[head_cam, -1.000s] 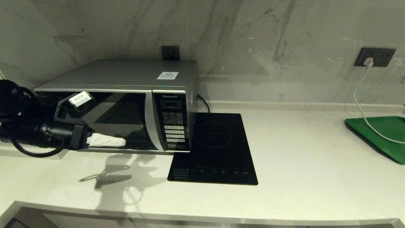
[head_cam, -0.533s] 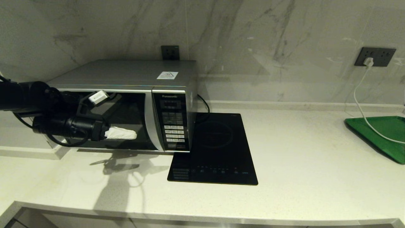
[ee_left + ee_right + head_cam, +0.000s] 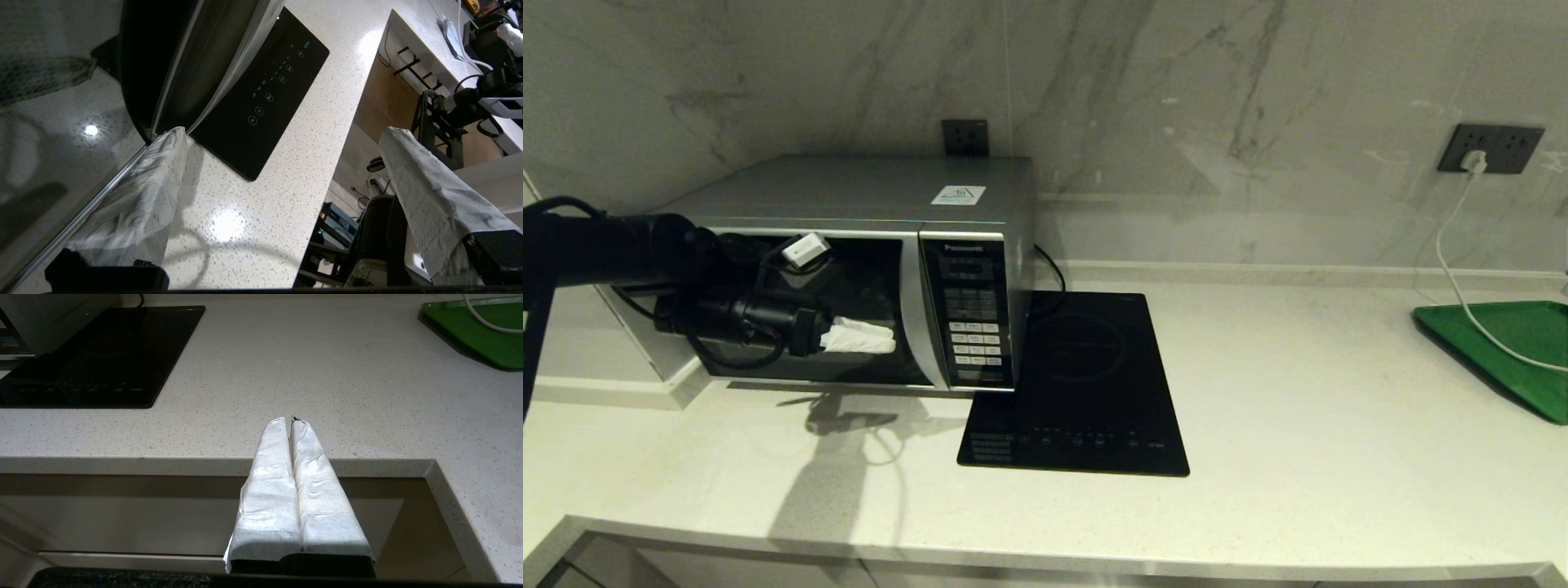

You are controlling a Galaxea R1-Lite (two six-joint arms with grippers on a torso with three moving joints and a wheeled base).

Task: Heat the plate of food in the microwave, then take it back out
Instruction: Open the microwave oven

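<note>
The silver-grey microwave point(image 3: 866, 192) stands at the left of the counter, its dark glass door point(image 3: 858, 282) flush with the button panel point(image 3: 970, 322). My left gripper point(image 3: 862, 339) reaches in from the left, in front of the door. It is open point(image 3: 284, 131), and one cloth-wrapped finger point(image 3: 163, 163) rests against the door's lower edge near the silver strip point(image 3: 212, 65). Nothing is between the fingers. The plate of food is hidden. My right gripper point(image 3: 292, 420) is shut and empty, parked higher than the counter's front edge.
A flat black induction hob point(image 3: 1078, 384) lies right beside the microwave. A green tray point(image 3: 1511, 343) sits at the far right with a white cable point(image 3: 1454, 269) trailing onto it from a wall socket. The counter's front edge point(image 3: 204, 465) lies just ahead of the right gripper.
My left arm has swept to the right across the door front, and its fingers are now near the silver strip. The right arm has not moved.
</note>
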